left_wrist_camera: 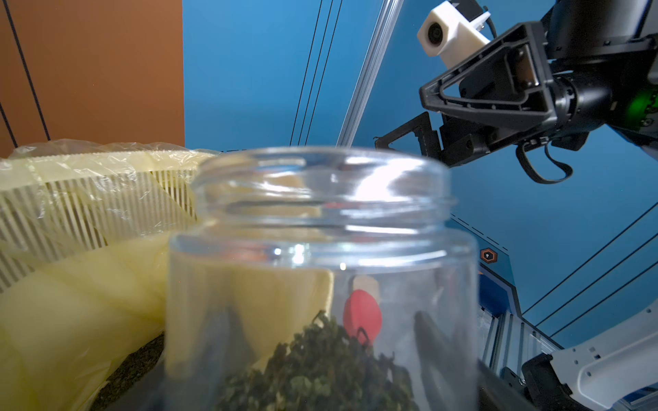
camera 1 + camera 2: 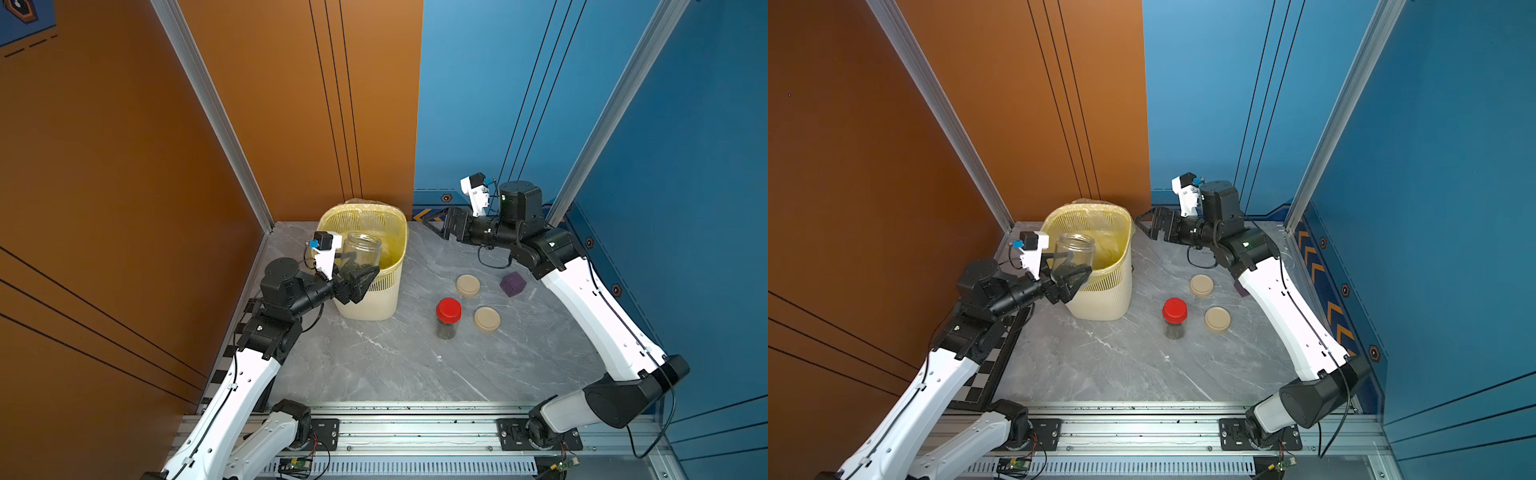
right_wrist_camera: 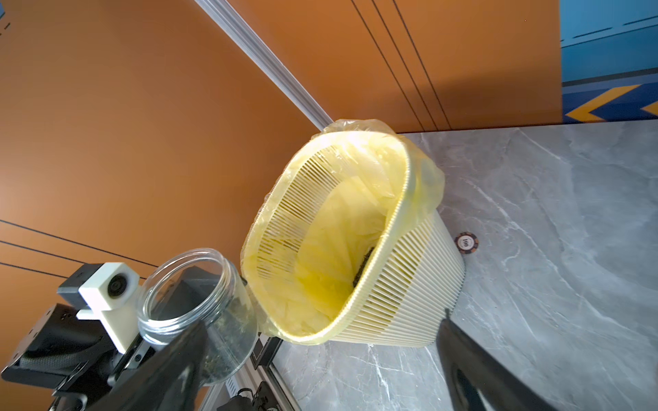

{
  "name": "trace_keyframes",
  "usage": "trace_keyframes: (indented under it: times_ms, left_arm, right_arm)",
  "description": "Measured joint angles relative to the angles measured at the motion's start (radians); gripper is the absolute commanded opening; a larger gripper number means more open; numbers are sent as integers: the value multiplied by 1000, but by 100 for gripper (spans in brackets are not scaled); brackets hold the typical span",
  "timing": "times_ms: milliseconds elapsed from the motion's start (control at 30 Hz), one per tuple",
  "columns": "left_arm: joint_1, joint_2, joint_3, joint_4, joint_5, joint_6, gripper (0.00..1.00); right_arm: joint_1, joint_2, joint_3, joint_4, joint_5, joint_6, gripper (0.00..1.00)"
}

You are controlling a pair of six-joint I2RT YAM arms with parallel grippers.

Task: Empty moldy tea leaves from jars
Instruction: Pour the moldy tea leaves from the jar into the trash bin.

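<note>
Your left gripper [image 2: 359,274] is clamped on the lower body of the open jar [image 2: 362,249], black fingers on either side of smooth clear glass, the threaded neck bare and its mouth uncapped. You can see the tea leaves [image 1: 320,373] heaped at its bottom: dark green-brown, curled and crumbly. The jar hangs off the table right at the near rim of the bin [image 2: 374,299], a cream plastic basket with fine vertical slats and a rounded top. Its thin, crinkled yellow bag [image 3: 338,227] is folded over the edge, and a dark scatter of leaf matter [image 3: 363,267] lies down inside the liner. Over by the blue back wall your right gripper [image 2: 436,224] is raised with its fingers spread wide and nothing between them. On the grey marble-veined tabletop [image 2: 374,365] stands the red-lidded jar [image 2: 448,320], upright and capped, with dark leaves low in the glass. Near it two round beige lids [image 2: 468,285] lie flat, matte and apart from each other, and a small purple cube [image 2: 513,284] sits beyond them. Beside the foot of the bin lies a poker chip [image 3: 466,242], dark with a pale centre that reads "100".
</note>
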Motion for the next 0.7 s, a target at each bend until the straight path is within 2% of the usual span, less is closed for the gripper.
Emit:
trace_keyframes:
  times_ms: [400, 700]
  left_arm:
    - [84, 53, 40, 0, 68, -138, 60]
    - [103, 82, 114, -42, 84, -201, 59]
  right_arm:
    - [143, 130, 50, 206, -45, 98, 100]
    - [198, 234, 77, 367, -83, 179, 100]
